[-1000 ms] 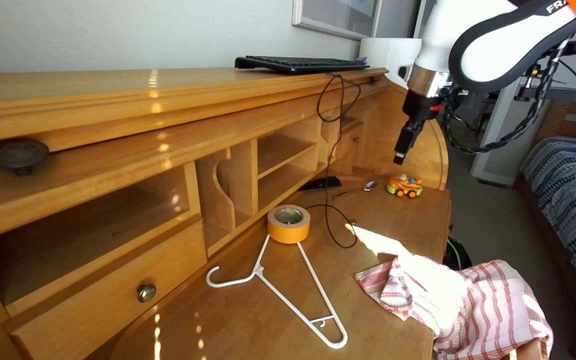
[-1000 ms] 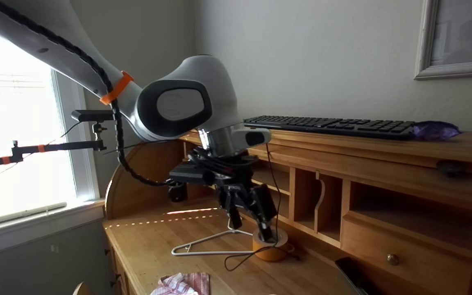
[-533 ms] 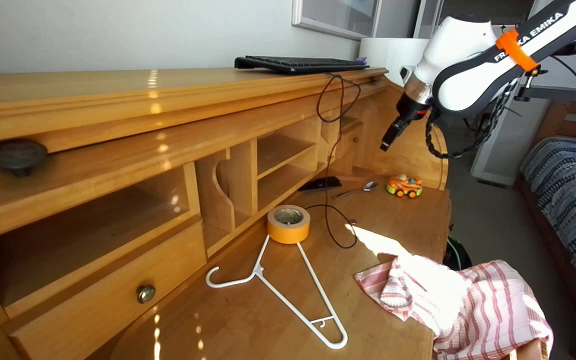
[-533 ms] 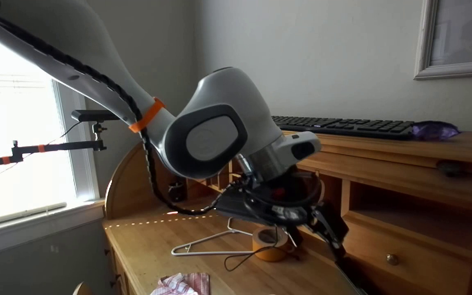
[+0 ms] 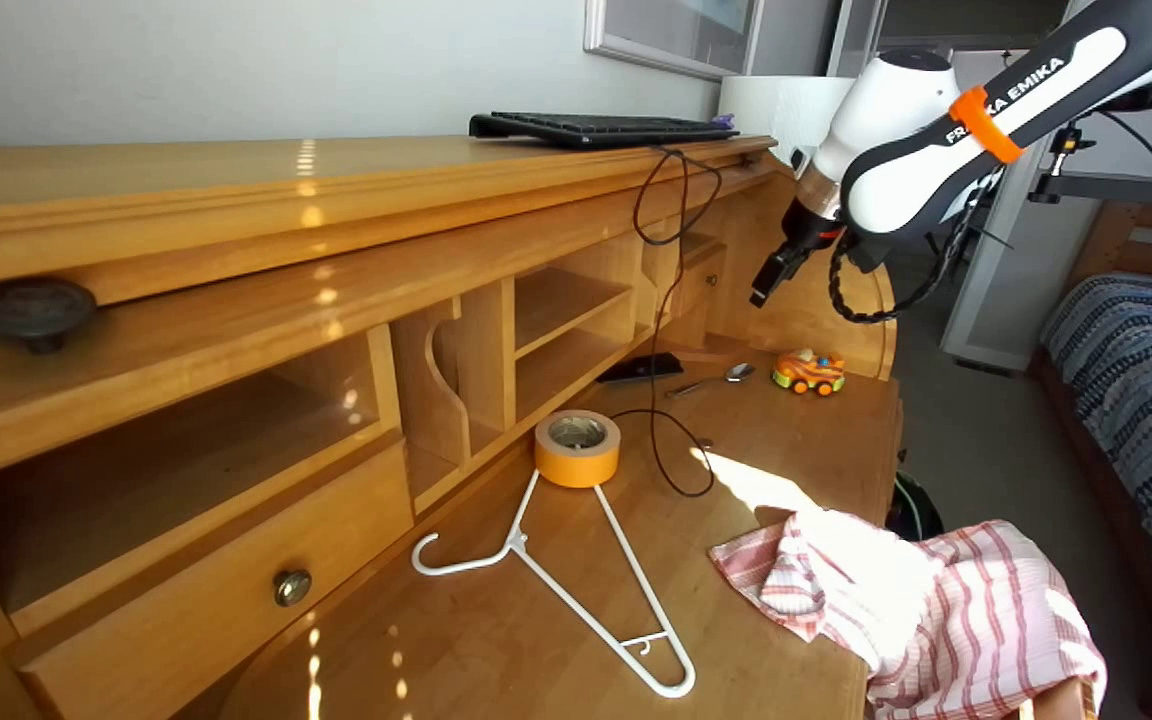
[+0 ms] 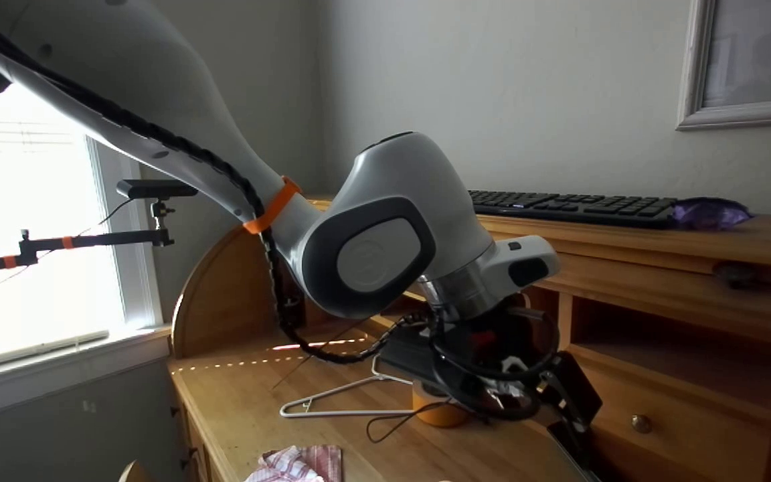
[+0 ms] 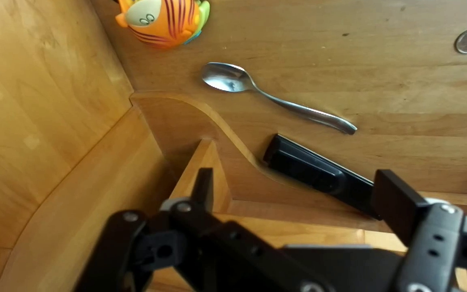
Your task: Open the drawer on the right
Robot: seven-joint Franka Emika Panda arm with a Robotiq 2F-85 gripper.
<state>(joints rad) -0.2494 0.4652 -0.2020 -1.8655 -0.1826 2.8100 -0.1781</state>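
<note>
The drawer point(image 5: 694, 301) is a small honey-coloured front with a round knob, low in the desk's far end in an exterior view. It looks shut. It also shows larger, on the right, in an exterior view point(image 6: 690, 428), with its metal knob point(image 6: 640, 423) uncovered. My gripper point(image 5: 758, 298) hangs above the desktop in front of the drawer, apart from the knob. In the wrist view my gripper point(image 7: 294, 178) is open and empty, with its fingers point(image 7: 399, 205) wide apart. I cannot make out the drawer's front or knob in the wrist view.
Below the gripper lie a black flat object point(image 7: 318, 168), a spoon point(image 7: 298, 110) and an orange toy car point(image 7: 168, 20). A cable point(image 5: 678, 280) hangs from the keyboard point(image 5: 596, 128). A tape roll point(image 5: 577, 465), hanger point(image 5: 576, 605) and cloth point(image 5: 836, 590) lie on the desk.
The arm has swung towards the drawer: leftwards in an exterior view, rightwards and down in an exterior view. The gripper is now closer to the drawer's front. The drawer has not moved.
</note>
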